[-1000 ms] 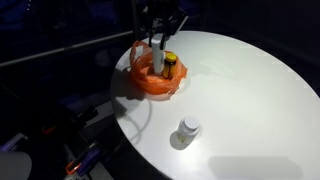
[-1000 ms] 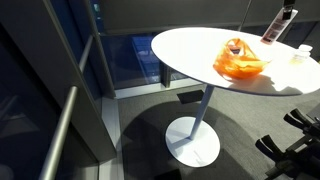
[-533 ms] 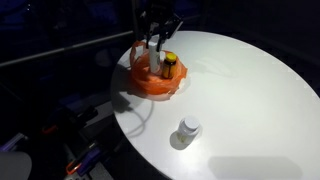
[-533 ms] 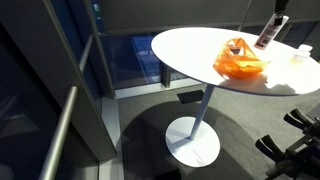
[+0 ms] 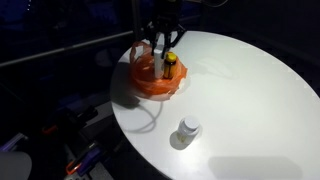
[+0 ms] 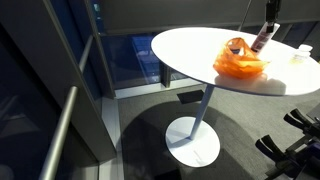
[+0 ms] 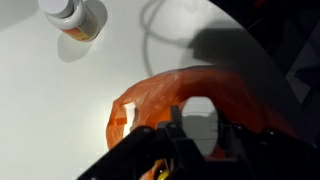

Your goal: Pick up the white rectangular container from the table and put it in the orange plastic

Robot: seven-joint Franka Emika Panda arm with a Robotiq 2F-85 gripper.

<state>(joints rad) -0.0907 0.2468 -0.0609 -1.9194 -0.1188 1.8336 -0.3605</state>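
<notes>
My gripper (image 5: 162, 40) is shut on the white rectangular container (image 5: 158, 58) and holds it upright over the orange plastic bag (image 5: 153, 80) at the far left of the round white table. In the wrist view the container (image 7: 200, 122) sits between my fingers (image 7: 200, 135), right above the bag's opening (image 7: 160, 95). In an exterior view the container (image 6: 262, 38) hangs tilted just above the bag (image 6: 240, 62). A yellow-capped dark bottle (image 5: 170, 65) stands in the bag beside the container.
A small white-capped bottle (image 5: 187, 128) stands near the table's front edge; it also shows in the wrist view (image 7: 70, 14) and in an exterior view (image 6: 301, 52). The round white table (image 5: 250, 100) stands on a single pedestal (image 6: 196, 130).
My gripper has carried the container sideways and down toward the bag's opening. The bottles have not moved.
</notes>
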